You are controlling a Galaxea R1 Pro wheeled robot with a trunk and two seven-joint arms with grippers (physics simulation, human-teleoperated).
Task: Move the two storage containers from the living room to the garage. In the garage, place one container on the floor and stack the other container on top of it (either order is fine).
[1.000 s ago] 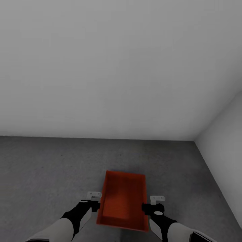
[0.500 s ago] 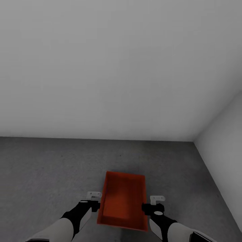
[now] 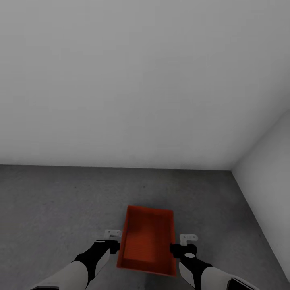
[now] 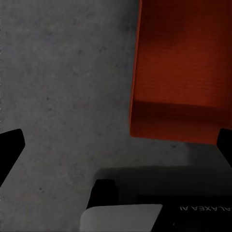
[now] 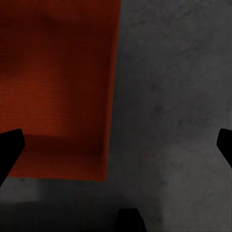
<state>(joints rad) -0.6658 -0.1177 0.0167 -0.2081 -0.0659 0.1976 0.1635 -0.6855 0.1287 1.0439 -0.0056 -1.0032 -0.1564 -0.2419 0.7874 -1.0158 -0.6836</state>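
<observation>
One orange-red storage container point(image 3: 148, 241) sits low on the dark grey concrete floor point(image 3: 56, 201) of the garage, straight ahead between my two arms. My left gripper point(image 3: 113, 245) hangs just off its left wall, my right gripper point(image 3: 179, 249) just off its right wall. Both stand open and hold nothing. In the left wrist view the container point(image 4: 183, 72) lies beyond the widely spread fingertips point(image 4: 10, 147). The right wrist view shows the container point(image 5: 58, 87) beside bare floor, with dark fingertips point(image 5: 9, 147) far apart. The second container is out of view.
A plain white wall point(image 3: 141, 80) runs across the back. A second white wall point(image 3: 270, 161) closes the right side, and they meet in a corner at the far right. Open concrete stretches to the left of the container.
The container looks slightly smaller and its near edge has drawn in a little, as if it sank a bit. Both arms and the camera have risen a little.
</observation>
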